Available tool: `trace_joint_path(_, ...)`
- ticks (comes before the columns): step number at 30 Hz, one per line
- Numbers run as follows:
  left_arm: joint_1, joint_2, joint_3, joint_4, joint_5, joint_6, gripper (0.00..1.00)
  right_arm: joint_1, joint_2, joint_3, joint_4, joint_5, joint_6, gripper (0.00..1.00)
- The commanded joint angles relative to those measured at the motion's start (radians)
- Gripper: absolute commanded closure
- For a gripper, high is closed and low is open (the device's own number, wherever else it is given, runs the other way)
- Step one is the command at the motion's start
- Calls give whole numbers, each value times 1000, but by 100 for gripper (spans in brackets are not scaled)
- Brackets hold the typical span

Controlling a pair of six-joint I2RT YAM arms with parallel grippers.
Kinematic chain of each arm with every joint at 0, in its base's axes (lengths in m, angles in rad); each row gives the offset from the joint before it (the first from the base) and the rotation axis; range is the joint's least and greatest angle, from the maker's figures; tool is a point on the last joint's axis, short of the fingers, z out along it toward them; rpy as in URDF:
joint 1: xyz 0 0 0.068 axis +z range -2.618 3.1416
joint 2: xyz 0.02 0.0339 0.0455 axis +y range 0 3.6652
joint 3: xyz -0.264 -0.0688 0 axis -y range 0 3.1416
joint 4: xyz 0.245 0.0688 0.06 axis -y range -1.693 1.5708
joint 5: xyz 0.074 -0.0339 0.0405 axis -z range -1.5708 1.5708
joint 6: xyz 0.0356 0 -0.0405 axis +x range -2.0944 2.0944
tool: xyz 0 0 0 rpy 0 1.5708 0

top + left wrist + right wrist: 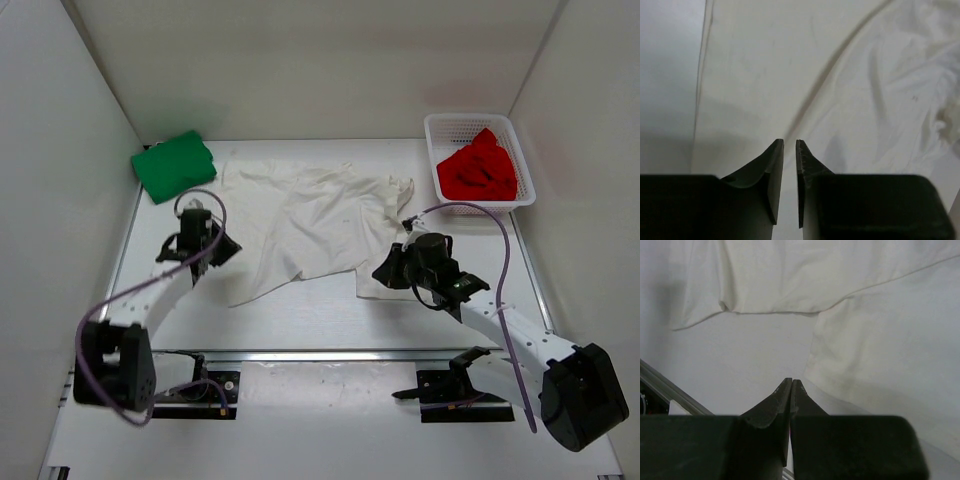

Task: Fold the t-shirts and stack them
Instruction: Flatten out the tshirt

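At the counter's (300,320) far-left corner: green t-shirt (173,165), already folded into a compact block. Just nearward of it: left pincer (790,142), jaws a sliver apart with nothing between, above the white t-shirt (310,225), just inside its left edge. Mid-counter: that white t-shirt, spread out but rumpled (one corner trailing toward the near edge), not yet folded. By its near-right corner: right pincer (791,381), pressed together on nothing. In the mesh basket (437,125) at the far-right corner: red t-shirt (478,172), crumpled.

Judged step: starting the white fold. Next, probably: lower both pincers onto opposite edges (hem or sleeve, hard to tell from here), pinch the cloth cleanly, carry it across.
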Motion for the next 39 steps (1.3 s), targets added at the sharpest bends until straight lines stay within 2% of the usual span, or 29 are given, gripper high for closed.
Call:
trace_joint_path(1,-71,-237,-218,-130,-72,-80,72,-2,-25,-11,-8,17,-14,100)
trace_joint_path(3,-97,-421,-324,-208,-61,-149,71,13,-38,-11,-22,30,-20,100)
trace_joint_path(6,-103,-642,-455,-312,-38,-258,63,29,-32,-2,-22,37,-25,99)
trace_joint_path(9,-89,-742,-527,-368,-23,-321,42,33,-40,-5,-24,27,-20,100)
trace_joint_path(11,-85,-771,-593,-365,-6,-365,41,27,-51,-17,-8,24,-18,100)
trace_joint_path(14,-82,-778,-673,-274,36,-446,45,15,-61,-28,10,-7,-15,99)
trace_joint_path(17,-92,-772,-690,-218,-12,-483,48,21,-65,-23,16,-13,-15,99)
trace_joint_path(20,-56,-759,-699,-170,-9,-502,54,10,-63,-29,32,-33,-9,99)
trace_joint_path(23,-57,-727,-696,-170,-21,-525,57,16,-60,-17,30,-39,-14,99)
trace_joint_path(28,-20,-629,-644,-188,-47,-523,58,29,-92,-26,39,-49,3,99)
trace_joint_path(31,-14,-566,-598,-214,-111,-516,58,56,-136,-52,55,-53,12,99)
trace_joint_path(34,-54,-538,-558,-245,-187,-536,58,75,-193,-58,58,-42,14,99)
trace_joint_path(38,-111,-470,-513,-271,-256,-554,63,118,-238,-42,18,14,5,98)
trace_joint_path(39,-111,-459,-512,-280,-260,-551,67,133,-239,-34,-2,31,-8,99)
